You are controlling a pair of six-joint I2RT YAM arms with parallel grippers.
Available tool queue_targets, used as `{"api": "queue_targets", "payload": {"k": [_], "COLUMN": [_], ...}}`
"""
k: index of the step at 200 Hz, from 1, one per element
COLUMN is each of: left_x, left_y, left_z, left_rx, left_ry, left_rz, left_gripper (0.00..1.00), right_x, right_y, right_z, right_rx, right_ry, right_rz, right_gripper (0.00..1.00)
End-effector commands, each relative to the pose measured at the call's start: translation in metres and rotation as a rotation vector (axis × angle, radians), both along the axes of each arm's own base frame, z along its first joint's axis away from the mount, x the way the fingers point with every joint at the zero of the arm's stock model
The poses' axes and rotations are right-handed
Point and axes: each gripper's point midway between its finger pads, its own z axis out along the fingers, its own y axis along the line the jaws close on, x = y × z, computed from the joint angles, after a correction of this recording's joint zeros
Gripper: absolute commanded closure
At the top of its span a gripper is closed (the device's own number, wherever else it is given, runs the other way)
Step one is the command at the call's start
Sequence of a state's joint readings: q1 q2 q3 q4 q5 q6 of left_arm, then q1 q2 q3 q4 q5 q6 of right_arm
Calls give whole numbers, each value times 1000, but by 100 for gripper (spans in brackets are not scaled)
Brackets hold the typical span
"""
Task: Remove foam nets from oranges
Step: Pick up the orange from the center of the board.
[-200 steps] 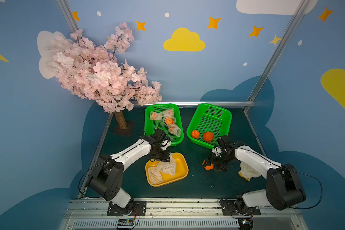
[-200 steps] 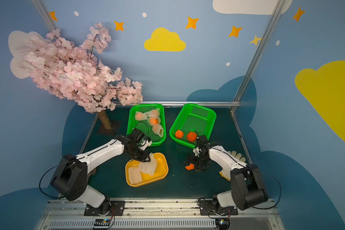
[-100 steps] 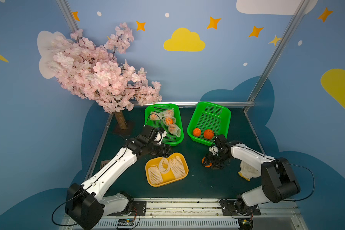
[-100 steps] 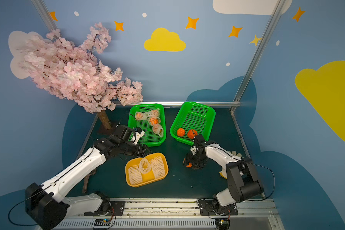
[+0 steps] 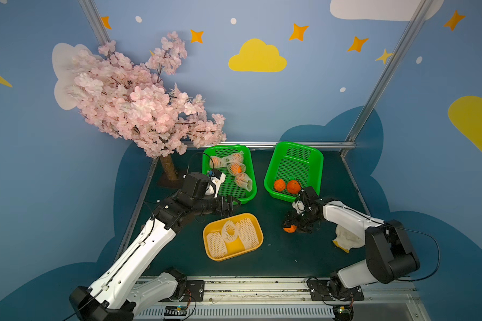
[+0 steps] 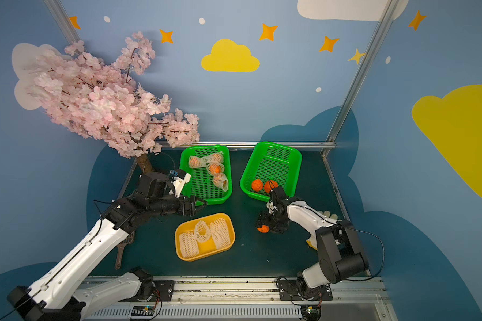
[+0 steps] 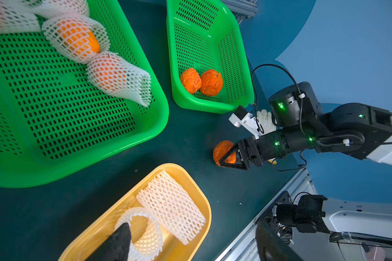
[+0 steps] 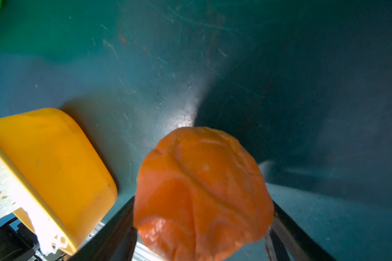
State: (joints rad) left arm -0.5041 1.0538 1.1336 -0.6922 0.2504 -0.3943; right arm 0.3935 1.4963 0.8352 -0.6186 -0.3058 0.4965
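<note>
three nets (image 5: 231,236) off, in tray (image 5: 260,234); two bare oranges (image 5: 286,185) in right basket (image 5: 295,164), third orange (image 8: 201,192) grasped by right gripper (image 5: 290,225), right of tray. left gripper (image 6: 202,207) released, empty. about four netted oranges (image 5: 235,168) remain, left basket (image 5: 228,191).

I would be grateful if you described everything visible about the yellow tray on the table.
The yellow tray is a shallow rounded rectangle of smooth, glossy-looking plastic with a raised rim. It sits flat and slightly askew on the dark green table, nearer the robot than the left green basket. Three empty white foam nets lie inside, the middle one standing on edge as a ring. The open left end effector hangs just beyond its far rim, not touching it.
</note>
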Motion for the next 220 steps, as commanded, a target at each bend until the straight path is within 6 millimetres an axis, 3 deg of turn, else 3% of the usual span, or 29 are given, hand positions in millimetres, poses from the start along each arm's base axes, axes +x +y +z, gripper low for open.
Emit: {"api": "queue_targets", "payload": {"k": [1, 39, 123, 147, 187, 220], "left_x": [1, 2, 0, 1, 5, 5], "left_y": [3, 12, 22, 21, 18, 18], "left_z": [13, 14, 11, 12, 12, 9], "left_rx": [-2, 29, 51, 44, 39, 42], "left_ry": [-42, -67, -84, -88, -87, -83], "left_rz": [3, 35, 53, 53, 46, 38], "left_gripper": [12, 12, 12, 12, 12, 12], "right_x": [30, 41, 26, 8, -39, -82], "right_y": [0, 9, 1, 2, 11, 23], "right_z": [-5, -10, 11, 20, 32, 63], "right_rx": [-20, -8, -39, -27, 91, 251], "right_ry": [-101, -113, -194, -188, -87, -30], "right_rz": [-41, -36, 3, 35, 84, 103], "right_gripper": [18, 22, 52, 52, 52, 53]}}
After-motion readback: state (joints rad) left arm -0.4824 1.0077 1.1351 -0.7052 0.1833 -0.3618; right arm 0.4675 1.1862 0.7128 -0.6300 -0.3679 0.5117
